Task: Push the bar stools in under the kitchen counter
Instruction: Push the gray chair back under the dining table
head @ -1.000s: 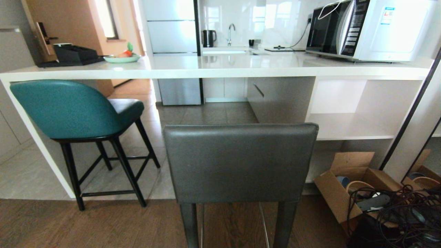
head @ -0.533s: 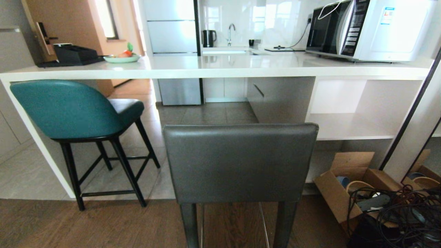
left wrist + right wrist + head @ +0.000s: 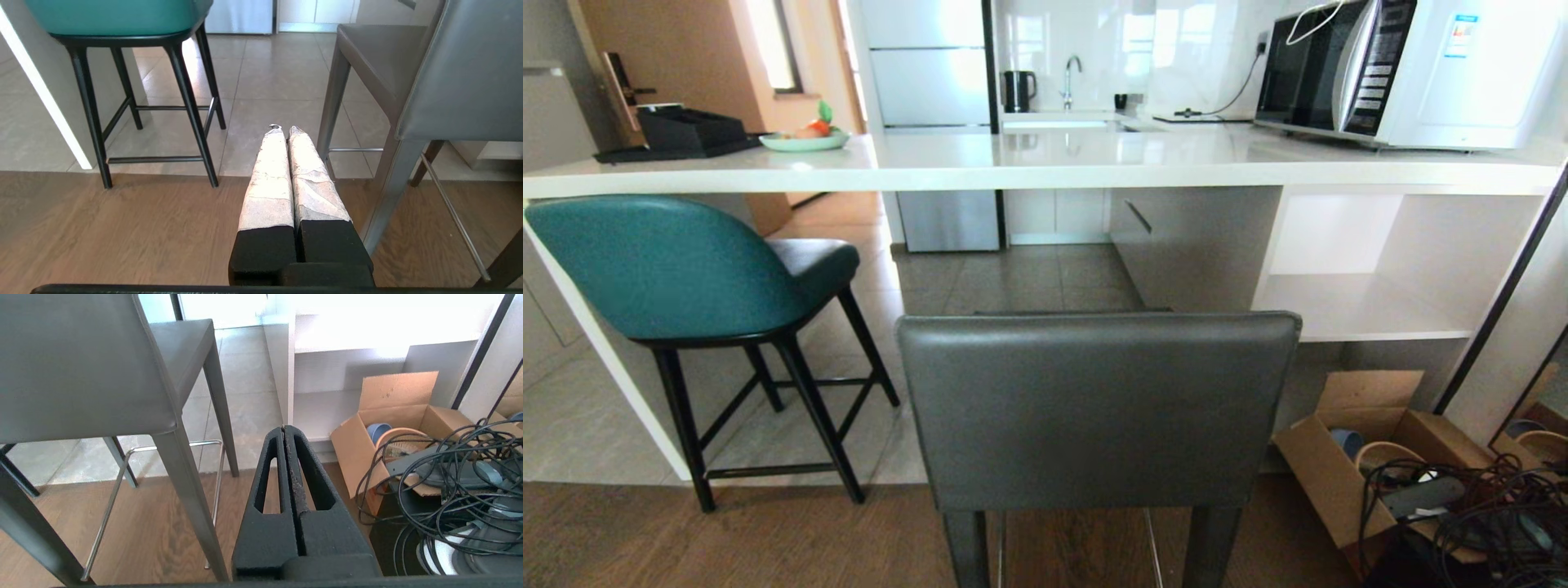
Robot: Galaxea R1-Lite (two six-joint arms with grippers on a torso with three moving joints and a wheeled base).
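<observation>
The grey stool [image 3: 1094, 408] stands straight ahead with its squared back toward me, its rear legs on the wood floor short of the kitchen counter [image 3: 1045, 159]. The teal stool [image 3: 670, 269] sits at the left, partly under the counter's white top, beside the side panel [image 3: 596, 327]. Neither arm shows in the head view. My left gripper [image 3: 284, 130] is shut and empty, low beside the grey stool [image 3: 461, 81] on its left, with the teal stool [image 3: 118, 16] ahead. My right gripper [image 3: 284, 428] is shut and empty, to the right of the grey stool [image 3: 81, 363].
An open cardboard box [image 3: 1364, 441] with bowls and a tangle of black cables [image 3: 1486, 506] lie on the floor at the right. A microwave [image 3: 1413, 69], a tray [image 3: 686, 135] and a plate [image 3: 805, 140] sit on the counter. White shelving [image 3: 1356, 306] fills the counter's right end.
The whole head view has shifted: stools and counter look slightly larger and lower, so the camera has moved forward. Nothing has moved relative to the floor.
</observation>
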